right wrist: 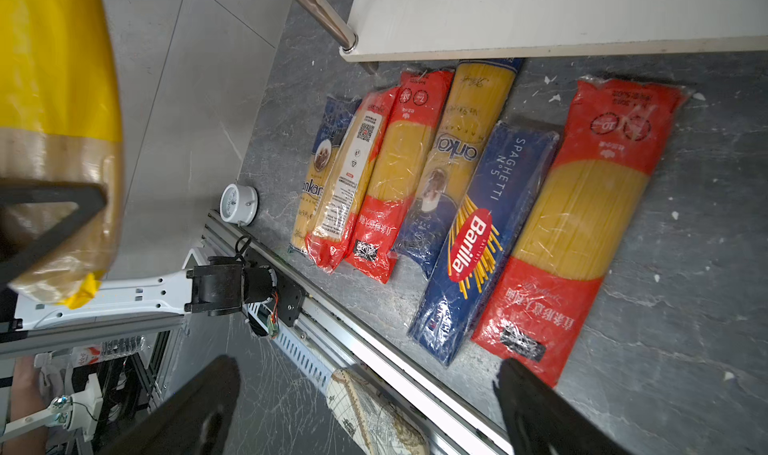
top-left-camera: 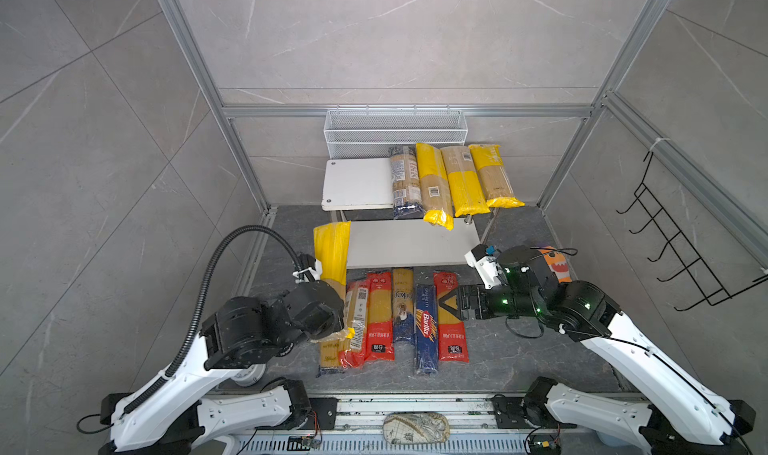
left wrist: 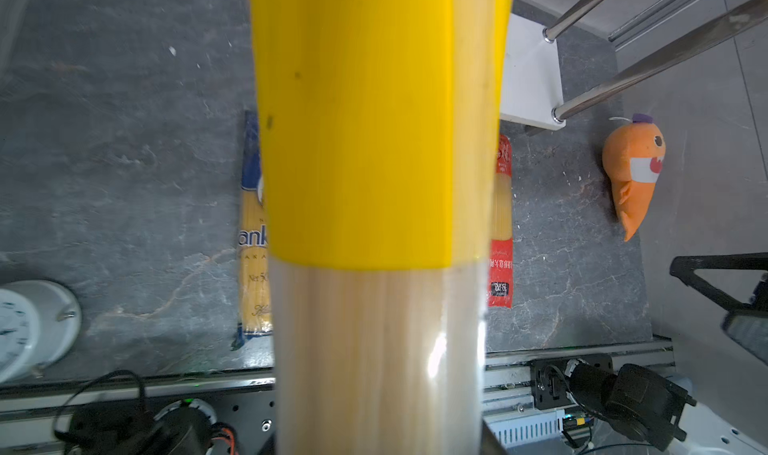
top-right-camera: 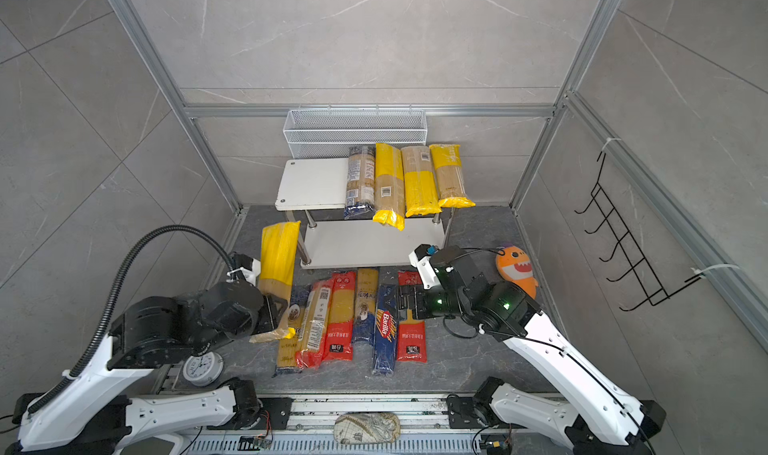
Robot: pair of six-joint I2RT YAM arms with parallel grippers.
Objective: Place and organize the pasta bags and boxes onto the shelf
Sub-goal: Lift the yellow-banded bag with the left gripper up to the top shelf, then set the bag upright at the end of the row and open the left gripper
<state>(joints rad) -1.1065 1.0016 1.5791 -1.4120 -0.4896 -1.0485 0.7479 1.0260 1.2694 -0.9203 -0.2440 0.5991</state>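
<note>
Left gripper holds a yellow-ended spaghetti bag in the air beside the shelf; right gripper hangs open over a row of packs.

The left gripper is clenched on the clear lower part of the bag, which stands tilted with its yellow end up, just left of the lower board of the shelf. The shelf stands at the back of the dark table. Four packs lie side by side on the right part of its top board. Six packs lie in a row on the table in front of the shelf, among them a blue Barilla pack. The right gripper, jaws spread wide and grasping nothing, hovers over the red bag at the row's right end. An orange plush toy lies on the table beyond the right arm, and a white clock lies under the left arm.
</note>
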